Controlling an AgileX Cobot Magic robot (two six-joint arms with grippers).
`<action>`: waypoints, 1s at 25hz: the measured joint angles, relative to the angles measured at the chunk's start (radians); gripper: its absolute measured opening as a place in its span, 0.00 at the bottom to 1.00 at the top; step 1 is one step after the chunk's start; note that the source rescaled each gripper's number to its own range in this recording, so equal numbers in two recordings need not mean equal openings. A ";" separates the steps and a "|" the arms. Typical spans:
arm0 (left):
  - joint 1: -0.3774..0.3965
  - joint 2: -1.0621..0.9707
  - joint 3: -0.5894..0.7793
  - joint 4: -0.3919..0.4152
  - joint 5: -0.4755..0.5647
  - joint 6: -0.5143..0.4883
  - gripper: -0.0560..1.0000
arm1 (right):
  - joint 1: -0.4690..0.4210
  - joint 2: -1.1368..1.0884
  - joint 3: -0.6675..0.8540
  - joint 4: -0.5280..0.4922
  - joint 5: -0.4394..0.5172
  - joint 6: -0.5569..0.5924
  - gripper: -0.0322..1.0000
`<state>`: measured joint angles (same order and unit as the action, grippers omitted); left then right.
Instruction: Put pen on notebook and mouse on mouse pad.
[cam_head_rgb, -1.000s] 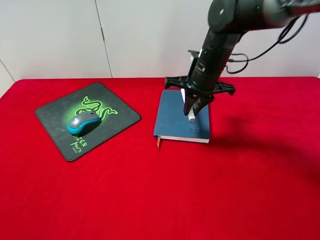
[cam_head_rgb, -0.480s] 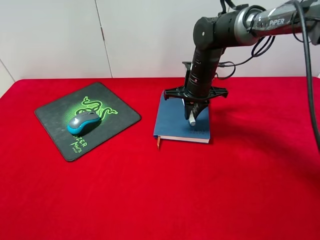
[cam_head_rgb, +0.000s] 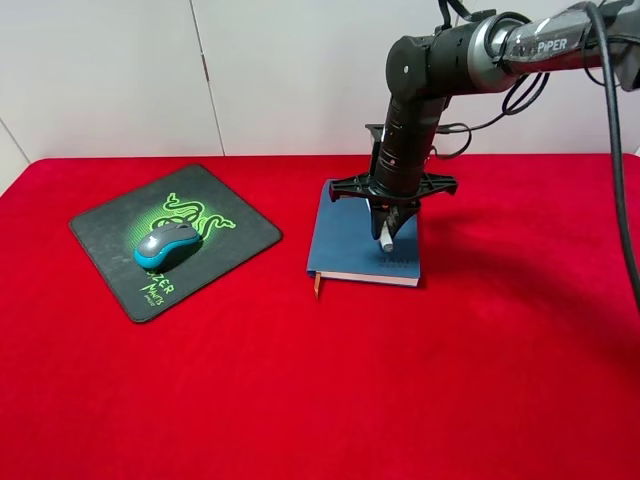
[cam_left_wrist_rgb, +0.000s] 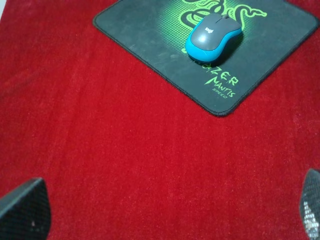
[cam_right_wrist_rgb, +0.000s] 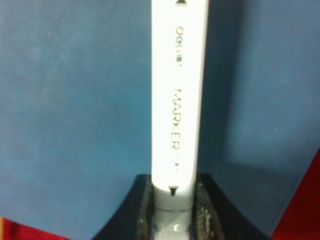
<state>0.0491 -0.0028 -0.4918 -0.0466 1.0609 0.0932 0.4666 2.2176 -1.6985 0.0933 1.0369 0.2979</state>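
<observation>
The blue notebook (cam_head_rgb: 350, 240) lies on the red cloth right of centre. My right gripper (cam_head_rgb: 388, 222) hangs over it, shut on the white pen (cam_head_rgb: 386, 236), which is roughly level over the cover. In the right wrist view the pen (cam_right_wrist_rgb: 179, 100) runs out from between the black fingers (cam_right_wrist_rgb: 144, 210) close over the notebook (cam_right_wrist_rgb: 75, 100); I cannot tell if it touches. The blue and grey mouse (cam_head_rgb: 167, 243) sits on the black mouse pad (cam_head_rgb: 245, 232) at the left. My left gripper (cam_left_wrist_rgb: 169, 212) is open above bare cloth, short of the mouse (cam_left_wrist_rgb: 212, 36) and mouse pad (cam_left_wrist_rgb: 145, 35).
A red cloth (cam_head_rgb: 330, 390) covers the whole table, with a white wall behind it. The notebook's orange ribbon (cam_head_rgb: 317, 285) sticks out at its near left corner. Black cables (cam_head_rgb: 500, 105) trail behind the right arm.
The right arm came down and shifted slightly left, bringing the pen lower over the notebook. Over the last half second it hardly moved. Mouse and mouse pad stayed put.
</observation>
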 joint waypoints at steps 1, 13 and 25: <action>0.000 0.000 0.000 0.000 0.000 0.000 1.00 | 0.000 0.000 0.000 0.005 0.000 -0.005 0.04; 0.000 0.000 0.000 0.000 0.000 0.000 1.00 | 0.000 0.000 0.000 0.027 -0.007 -0.023 1.00; 0.000 0.000 0.000 0.000 0.000 0.000 1.00 | 0.000 -0.084 0.000 0.025 0.055 -0.029 1.00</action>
<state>0.0491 -0.0028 -0.4918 -0.0466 1.0609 0.0932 0.4666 2.1335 -1.6985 0.1180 1.0918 0.2686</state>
